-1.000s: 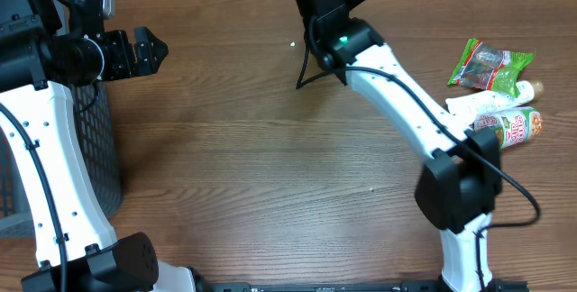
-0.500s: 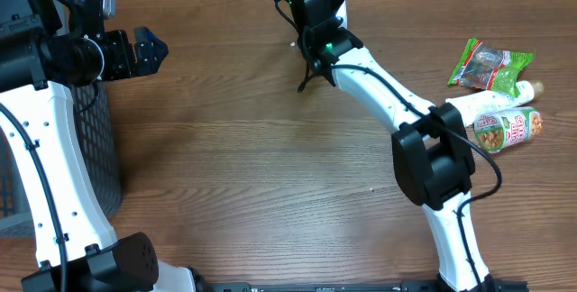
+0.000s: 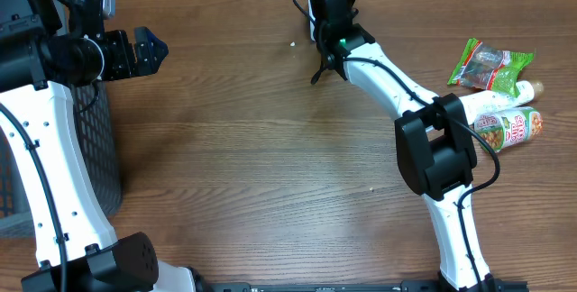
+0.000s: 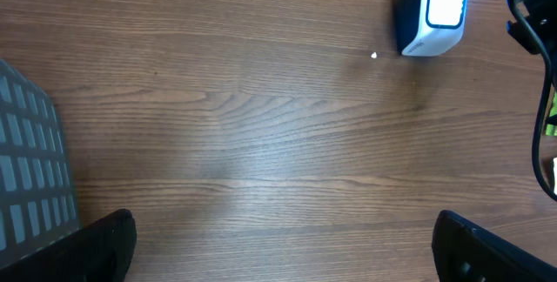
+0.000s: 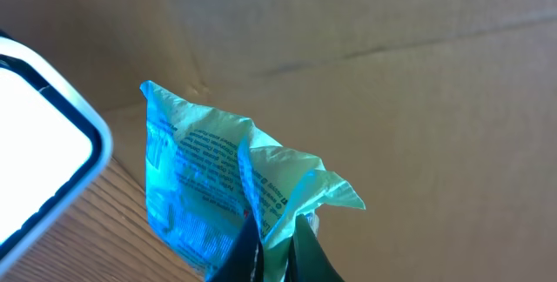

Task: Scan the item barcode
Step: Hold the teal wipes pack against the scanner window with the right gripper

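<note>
Right gripper [image 5: 274, 251] is pinched tight on the packet [image 5: 218, 177], fingers clamped on its lower edge. Packet sits at the far edge of the table [image 3: 270, 175], just beside the scanner [image 4: 432, 12], and looks to be held clear of the surface. Left gripper [image 3: 149, 50] is spread wide with nothing in it, next to the basket [image 3: 104, 148], well apart from the scanner.

Step, my read: presenting the packet to the scanner. The right wrist view has the packet's printed side facing the camera and the scanner's lit white face at the left edge. So the packet looks offset beside the window, not square in front of it. Can't pick out a barcode, print is too small.

Next move probably needs:
- packet swung in front of the lit window
- barcode side turned toward it
- film kept fairly flat, since wrinkles or glare could spoil the read

Materials:
- Packet: thin teal-green film, crinkly, slightly glossy, fine dark print, creased and folded where it's pinched.
- Scanner: small boxy unit, rounded white glowing face, dark body.
- Table: matte wood grain.
- Basket: grey mesh wall.
- Backdrop behind the packet looks like plain cardboard.
</note>
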Motion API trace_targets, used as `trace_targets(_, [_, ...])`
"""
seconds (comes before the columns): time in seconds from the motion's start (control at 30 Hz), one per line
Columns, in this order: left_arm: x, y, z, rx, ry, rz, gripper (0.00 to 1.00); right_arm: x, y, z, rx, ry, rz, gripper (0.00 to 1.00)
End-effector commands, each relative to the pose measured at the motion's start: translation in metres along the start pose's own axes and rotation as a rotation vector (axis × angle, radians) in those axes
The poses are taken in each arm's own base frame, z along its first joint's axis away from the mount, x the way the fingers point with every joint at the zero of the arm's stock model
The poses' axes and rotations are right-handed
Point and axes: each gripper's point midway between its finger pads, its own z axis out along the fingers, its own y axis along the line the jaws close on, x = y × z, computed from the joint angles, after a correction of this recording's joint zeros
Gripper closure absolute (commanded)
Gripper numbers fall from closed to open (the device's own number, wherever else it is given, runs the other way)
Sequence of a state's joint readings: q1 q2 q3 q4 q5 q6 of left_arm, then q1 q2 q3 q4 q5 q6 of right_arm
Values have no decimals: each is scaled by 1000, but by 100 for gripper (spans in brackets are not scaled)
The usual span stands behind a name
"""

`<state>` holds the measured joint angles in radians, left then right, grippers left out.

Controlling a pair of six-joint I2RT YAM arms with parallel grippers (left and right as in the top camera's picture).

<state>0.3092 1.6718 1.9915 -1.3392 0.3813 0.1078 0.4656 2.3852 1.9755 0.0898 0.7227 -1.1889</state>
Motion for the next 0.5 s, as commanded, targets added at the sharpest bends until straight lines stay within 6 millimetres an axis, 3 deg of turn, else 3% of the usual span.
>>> trace_targets(0.0, [-3,1,-4,-8,-15,-1,0,-8,13,-4,-24,-38,-13,96])
trace_targets(0.2, [-3,1,-4,-8,-15,-1,0,0,27,0,-27,-7,-28,96])
trace_targets(0.47, [-3,1,-4,-8,-15,-1,0,2,26,2,51,32,17,96])
